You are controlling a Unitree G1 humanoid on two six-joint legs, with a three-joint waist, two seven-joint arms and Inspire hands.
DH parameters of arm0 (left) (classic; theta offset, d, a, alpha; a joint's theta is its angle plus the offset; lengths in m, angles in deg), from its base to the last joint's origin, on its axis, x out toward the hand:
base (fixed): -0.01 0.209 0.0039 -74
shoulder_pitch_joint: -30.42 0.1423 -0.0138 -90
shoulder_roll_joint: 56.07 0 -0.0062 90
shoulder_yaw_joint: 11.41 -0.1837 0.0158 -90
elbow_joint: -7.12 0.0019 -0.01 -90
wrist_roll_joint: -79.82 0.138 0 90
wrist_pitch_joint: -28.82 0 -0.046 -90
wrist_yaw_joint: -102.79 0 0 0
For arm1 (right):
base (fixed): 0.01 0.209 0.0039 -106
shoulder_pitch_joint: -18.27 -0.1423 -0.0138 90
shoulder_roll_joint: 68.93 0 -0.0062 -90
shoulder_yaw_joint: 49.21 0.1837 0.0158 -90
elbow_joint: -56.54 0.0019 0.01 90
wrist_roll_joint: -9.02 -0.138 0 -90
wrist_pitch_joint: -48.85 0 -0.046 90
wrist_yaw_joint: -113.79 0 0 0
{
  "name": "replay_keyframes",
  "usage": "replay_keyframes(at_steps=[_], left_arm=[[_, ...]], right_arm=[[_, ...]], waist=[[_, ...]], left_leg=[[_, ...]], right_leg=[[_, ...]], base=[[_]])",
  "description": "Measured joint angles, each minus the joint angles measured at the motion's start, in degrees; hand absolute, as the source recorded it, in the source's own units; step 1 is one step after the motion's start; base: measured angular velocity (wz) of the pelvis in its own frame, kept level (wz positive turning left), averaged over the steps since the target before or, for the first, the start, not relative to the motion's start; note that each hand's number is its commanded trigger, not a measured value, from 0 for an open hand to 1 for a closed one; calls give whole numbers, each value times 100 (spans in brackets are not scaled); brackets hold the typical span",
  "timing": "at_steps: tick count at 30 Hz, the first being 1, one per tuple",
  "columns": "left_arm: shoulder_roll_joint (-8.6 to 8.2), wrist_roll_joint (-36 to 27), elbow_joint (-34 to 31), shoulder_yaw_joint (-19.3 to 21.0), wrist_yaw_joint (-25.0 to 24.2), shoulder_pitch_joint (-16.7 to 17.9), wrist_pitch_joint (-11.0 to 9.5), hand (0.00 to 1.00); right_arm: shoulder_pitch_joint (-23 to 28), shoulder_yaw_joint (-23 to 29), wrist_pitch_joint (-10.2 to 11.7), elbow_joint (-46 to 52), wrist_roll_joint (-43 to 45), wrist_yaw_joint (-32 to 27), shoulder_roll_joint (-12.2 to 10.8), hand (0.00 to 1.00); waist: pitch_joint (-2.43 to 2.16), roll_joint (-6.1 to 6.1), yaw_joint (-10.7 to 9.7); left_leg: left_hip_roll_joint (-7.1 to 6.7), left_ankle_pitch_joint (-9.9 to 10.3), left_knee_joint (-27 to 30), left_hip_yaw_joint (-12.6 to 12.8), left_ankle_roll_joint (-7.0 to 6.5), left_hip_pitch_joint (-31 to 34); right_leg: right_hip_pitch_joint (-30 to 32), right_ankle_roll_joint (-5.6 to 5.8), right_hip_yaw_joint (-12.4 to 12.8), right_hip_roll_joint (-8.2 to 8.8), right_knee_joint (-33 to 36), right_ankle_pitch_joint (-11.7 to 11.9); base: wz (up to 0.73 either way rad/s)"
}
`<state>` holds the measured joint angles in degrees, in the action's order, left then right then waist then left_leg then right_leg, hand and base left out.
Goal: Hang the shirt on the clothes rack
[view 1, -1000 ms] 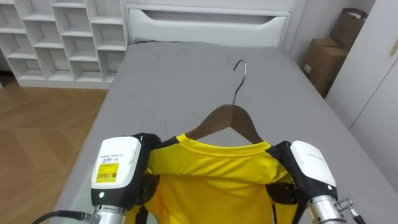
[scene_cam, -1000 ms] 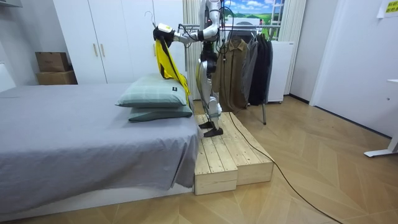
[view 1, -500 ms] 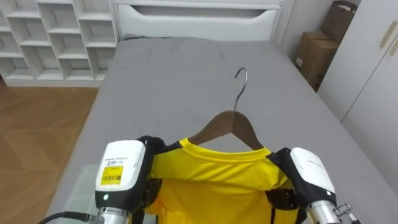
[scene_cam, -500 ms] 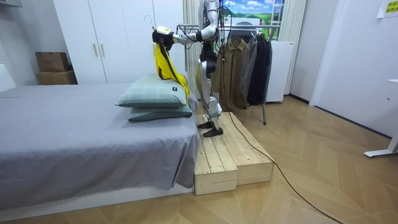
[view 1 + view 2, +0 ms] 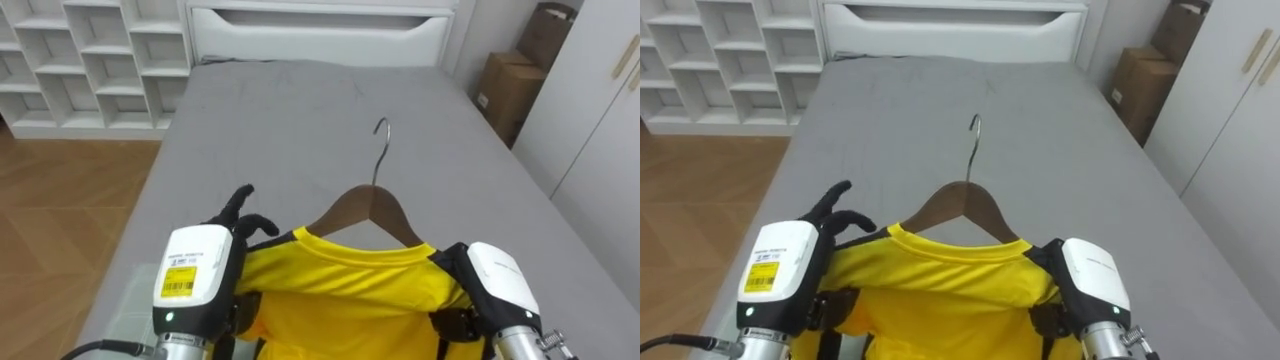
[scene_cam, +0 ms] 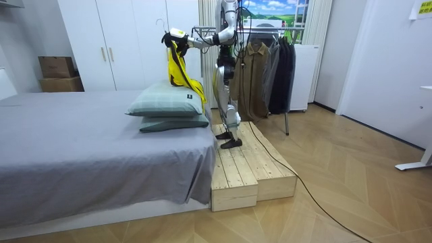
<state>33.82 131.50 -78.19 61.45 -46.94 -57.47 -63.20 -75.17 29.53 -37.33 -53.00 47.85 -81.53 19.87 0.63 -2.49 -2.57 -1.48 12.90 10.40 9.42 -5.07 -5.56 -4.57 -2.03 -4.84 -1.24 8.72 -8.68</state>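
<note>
Bed (image 5: 300,120): grey cover, stretching ahead below both arms.
Left hand (image 5: 200,275): over the bed's left side; fingers (image 5: 243,200) splayed and released, just beside the shirt's near shoulder.
Yellow shirt (image 5: 345,290): draped on the wooden hanger (image 5: 368,203), raised over the bed, hook toward the bed's head.
Right hand (image 5: 497,280): over the bed's right side, at the shirt's other shoulder; its fingers are closed on it.
</note>
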Motion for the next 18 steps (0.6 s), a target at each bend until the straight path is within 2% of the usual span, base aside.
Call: replay_keyframes(at_steps=[6, 18], left_arm=[[1, -216, 0, 11, 12, 0, -82, 0], [2, -264, -1, 13, 27, 0, -86, 0]], right_arm=[[0, 0, -15, -89, -3, 0, 1, 100], [0, 0, -15, -91, -19, -1, 0, 100]], waist=[[-5, -7, 0], [-21, -31, -3]], left_leg=[[1, 0, 5, -2, 0, -8], [2, 0, 9, -3, 0, -19]], right_leg=[[-7, 0, 2, 0, -1, 0], [-23, 0, -1, 2, -2, 0]], base=[[0], [0]])
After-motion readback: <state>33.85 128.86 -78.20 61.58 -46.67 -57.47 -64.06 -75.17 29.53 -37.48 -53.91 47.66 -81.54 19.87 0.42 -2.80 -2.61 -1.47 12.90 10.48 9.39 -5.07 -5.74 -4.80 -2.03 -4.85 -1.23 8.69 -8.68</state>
